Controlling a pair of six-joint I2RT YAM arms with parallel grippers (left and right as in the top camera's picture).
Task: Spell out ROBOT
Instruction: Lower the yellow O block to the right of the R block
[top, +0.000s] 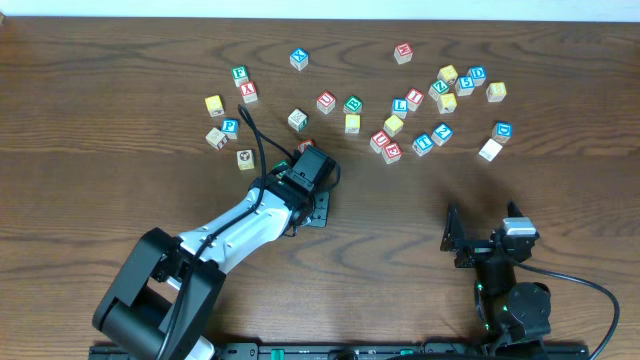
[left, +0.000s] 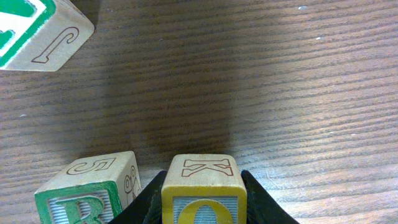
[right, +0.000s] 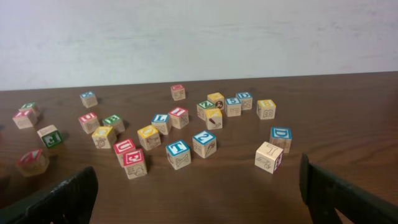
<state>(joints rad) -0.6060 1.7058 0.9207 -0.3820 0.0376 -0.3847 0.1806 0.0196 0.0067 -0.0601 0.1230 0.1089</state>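
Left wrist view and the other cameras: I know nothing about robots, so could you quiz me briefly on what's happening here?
1. True or false: the right gripper is holding a cube.
2. The yellow cube sits clamped in the left gripper. Which letter shows on its top face? A) K B) T C) N
3. Fill in: the neighbouring cube close beside it has a ___ front face.
Key: 1 false, it is open and empty. 2 A. 3 green.

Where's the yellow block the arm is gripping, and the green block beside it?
yellow block (left: 205, 202), left wrist view, its yellow front face.
green block (left: 81, 205), left wrist view, its green front face.
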